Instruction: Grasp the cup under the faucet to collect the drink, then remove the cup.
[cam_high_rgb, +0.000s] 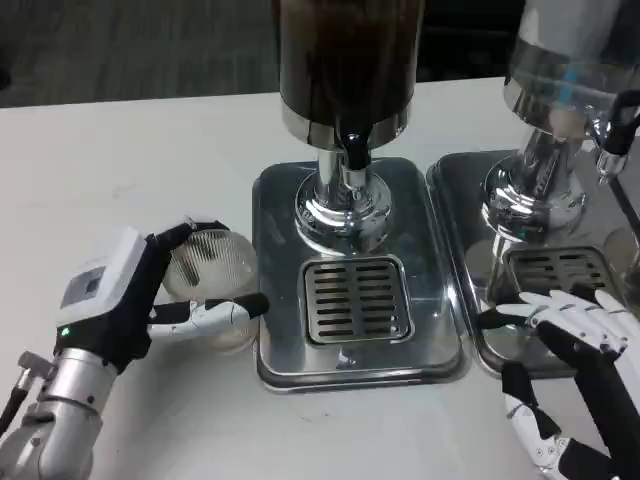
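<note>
A clear ribbed cup stands on the white table just left of the steel drip tray. My left hand wraps around the cup from its left, thumb and fingers on its sides. The dark drink dispenser rises from the back of the tray, its black faucet above the slotted grate. No cup stands on the grate. My right hand hovers with fingers spread at the lower right, over the front of the second tray, holding nothing.
A second dispenser with a clear tank stands on its own steel tray at the right. Bare white table lies to the left and along the front edge.
</note>
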